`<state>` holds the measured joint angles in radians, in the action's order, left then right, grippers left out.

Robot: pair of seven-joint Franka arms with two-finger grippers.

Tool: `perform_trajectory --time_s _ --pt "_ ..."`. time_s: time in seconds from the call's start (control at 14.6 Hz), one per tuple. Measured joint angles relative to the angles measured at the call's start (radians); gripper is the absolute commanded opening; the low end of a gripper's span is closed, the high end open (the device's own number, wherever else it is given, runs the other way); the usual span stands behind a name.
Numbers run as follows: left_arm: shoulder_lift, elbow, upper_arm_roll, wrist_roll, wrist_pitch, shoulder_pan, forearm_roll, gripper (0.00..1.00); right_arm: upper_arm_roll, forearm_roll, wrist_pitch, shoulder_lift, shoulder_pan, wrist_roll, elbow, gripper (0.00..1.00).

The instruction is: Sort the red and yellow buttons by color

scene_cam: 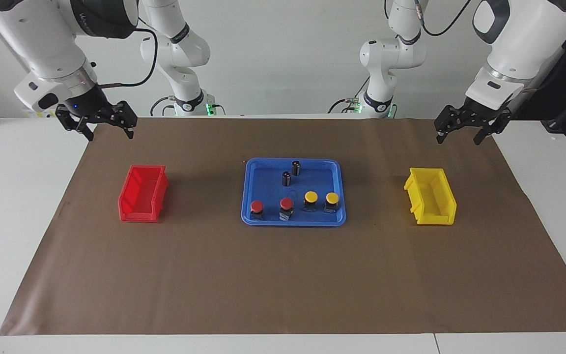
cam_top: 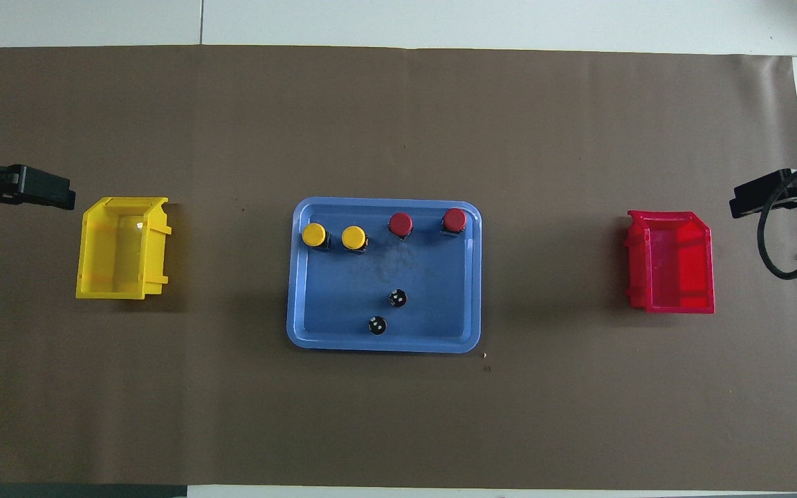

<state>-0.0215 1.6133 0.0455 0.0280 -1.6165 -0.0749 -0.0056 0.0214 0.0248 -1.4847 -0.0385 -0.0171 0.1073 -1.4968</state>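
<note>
I take the blue tray at the middle of the brown mat as my landmark. Inside it, along the rim farthest from the robots, stands a row of four push buttons: two red buttons on the half toward the right arm's end of the table, two yellow buttons on the half toward the left arm's end. All four stand upright on stubby black bases, close together but not touching. Two small dark cylinders stand in the tray nearer to the robots; they are not mine to sort.

The red bin lies well apart from the tray toward the right arm's end, the yellow bin well apart toward the left arm's end. Nothing is sorted yet.

The right gripper hangs over the mat's side edge near the red bin, fingers spread, holding nothing. The left gripper hangs over the mat's edge near the yellow bin, likewise spread and unladen.

I judge the buttons light, rigid and hard, with smooth rounded caps that may slip. I would grasp each low, across the squarer black base, coming straight down to avoid tipping its neighbour.
</note>
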Motion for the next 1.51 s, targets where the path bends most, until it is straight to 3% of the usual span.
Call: perform_trajectory --time_s 0.27,0.48,0.68,0.89,1.09,1.51 --pt "0.000 0.000 0.000 0.000 0.000 0.000 0.000 1.00 0.028 -0.010 -0.008 -0.127 0.140 -0.214 0.140 1.00" --pt "0.000 0.000 0.000 0.000 0.000 0.000 0.000 1.00 0.043 -0.009 -0.176 -0.261 0.328 -0.486 0.200 1.00" --pt "0.000 0.001 0.000 0.000 0.000 0.000 0.000 1.00 0.044 -0.004 -0.399 -0.339 0.437 -0.632 0.099 1.00" --pt "0.000 0.004 0.003 0.000 0.005 0.000 0.000 1.00 0.042 -0.004 -0.561 -0.355 0.453 -0.649 -0.054 1.00" --pt "-0.001 0.006 0.003 -0.001 0.006 0.001 0.000 1.00 0.035 -0.004 -0.614 -0.337 0.447 -0.649 -0.155 1.00" --pt "-0.003 0.006 -0.002 -0.002 0.013 0.024 0.000 1.00 0.034 0.021 -0.738 -0.348 0.443 -0.649 -0.261 0.92"
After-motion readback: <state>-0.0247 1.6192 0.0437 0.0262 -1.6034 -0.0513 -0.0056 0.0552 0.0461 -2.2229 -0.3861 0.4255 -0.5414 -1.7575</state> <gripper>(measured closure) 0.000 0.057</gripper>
